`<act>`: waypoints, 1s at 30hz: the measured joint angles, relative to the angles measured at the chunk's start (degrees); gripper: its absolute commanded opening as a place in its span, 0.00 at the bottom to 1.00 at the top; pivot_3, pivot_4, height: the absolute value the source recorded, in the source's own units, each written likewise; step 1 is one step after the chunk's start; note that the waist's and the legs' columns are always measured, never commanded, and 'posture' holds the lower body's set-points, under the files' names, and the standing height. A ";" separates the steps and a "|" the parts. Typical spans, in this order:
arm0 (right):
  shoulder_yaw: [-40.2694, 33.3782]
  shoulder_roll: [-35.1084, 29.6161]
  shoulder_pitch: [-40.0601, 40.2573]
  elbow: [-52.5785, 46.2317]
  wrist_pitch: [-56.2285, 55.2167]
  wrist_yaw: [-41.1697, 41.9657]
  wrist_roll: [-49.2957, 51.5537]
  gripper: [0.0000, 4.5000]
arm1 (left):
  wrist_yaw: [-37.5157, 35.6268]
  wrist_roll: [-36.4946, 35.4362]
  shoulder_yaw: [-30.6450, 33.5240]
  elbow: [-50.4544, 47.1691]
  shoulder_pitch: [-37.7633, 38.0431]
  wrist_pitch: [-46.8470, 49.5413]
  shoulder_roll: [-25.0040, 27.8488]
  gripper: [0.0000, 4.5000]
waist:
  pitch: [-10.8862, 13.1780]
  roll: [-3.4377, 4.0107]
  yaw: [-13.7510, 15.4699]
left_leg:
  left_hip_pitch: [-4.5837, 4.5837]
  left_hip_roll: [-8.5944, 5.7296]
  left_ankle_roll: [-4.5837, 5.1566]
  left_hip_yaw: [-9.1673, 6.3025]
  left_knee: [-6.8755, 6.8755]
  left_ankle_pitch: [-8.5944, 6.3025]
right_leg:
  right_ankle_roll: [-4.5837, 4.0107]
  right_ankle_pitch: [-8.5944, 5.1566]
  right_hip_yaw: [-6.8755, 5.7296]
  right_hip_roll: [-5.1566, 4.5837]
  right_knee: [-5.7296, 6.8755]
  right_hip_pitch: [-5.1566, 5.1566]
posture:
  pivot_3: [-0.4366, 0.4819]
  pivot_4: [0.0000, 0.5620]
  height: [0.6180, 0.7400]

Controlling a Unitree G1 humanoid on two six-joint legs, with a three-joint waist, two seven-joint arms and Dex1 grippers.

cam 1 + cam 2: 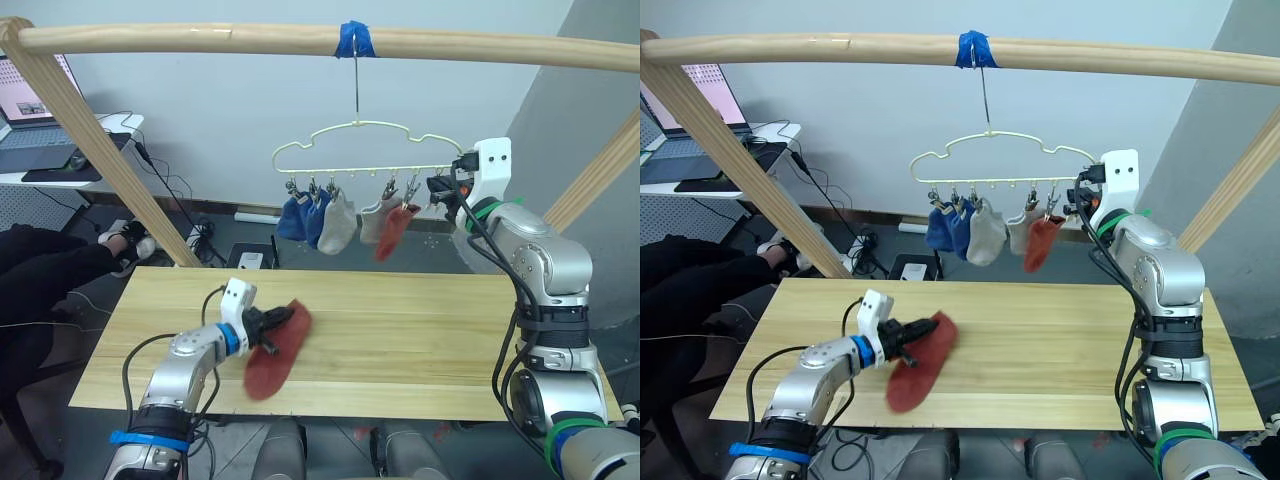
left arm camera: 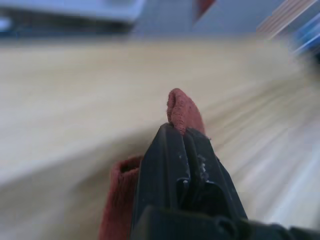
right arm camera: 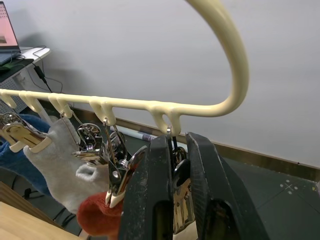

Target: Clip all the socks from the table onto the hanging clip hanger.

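A rust-red sock [image 1: 278,352] is being lifted off the pale wooden table [image 1: 420,340] at the front left. My left gripper [image 1: 274,322] is shut on its upper end, and the sock's edge [image 2: 182,111] pokes out past the black fingertips. The yellow-green clip hanger [image 1: 352,148] hangs from the pole. Clipped to it are two blue socks [image 1: 300,216], two light grey socks [image 1: 338,222] and one rust-red sock [image 1: 393,232]. My right gripper [image 3: 176,146] is raised at the hanger's right end, shut on the last silver clip [image 3: 181,197].
A thick wooden pole frame [image 1: 200,40] spans the scene, with slanted legs [image 1: 90,140] at both table ends. Blue tape [image 1: 356,40] holds the hanger's hook. A desk with a laptop [image 1: 30,120] and a seated person's leg [image 1: 50,270] are at the left. Cables lie on the floor behind.
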 measured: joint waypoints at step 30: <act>-28.16 5.26 -13.41 -1.01 43.07 -5.49 20.53 0.03 | 1.59 -23.31 6.73 10.74 -25.61 23.19 -21.19 0.00 | 0.01 -0.01 -2.39 | -0.07 -0.03 0.01 0.01 0.01 0.00 | 0.07 -0.04 0.03 0.02 -0.05 -0.04 | 0.43 0.23 1.00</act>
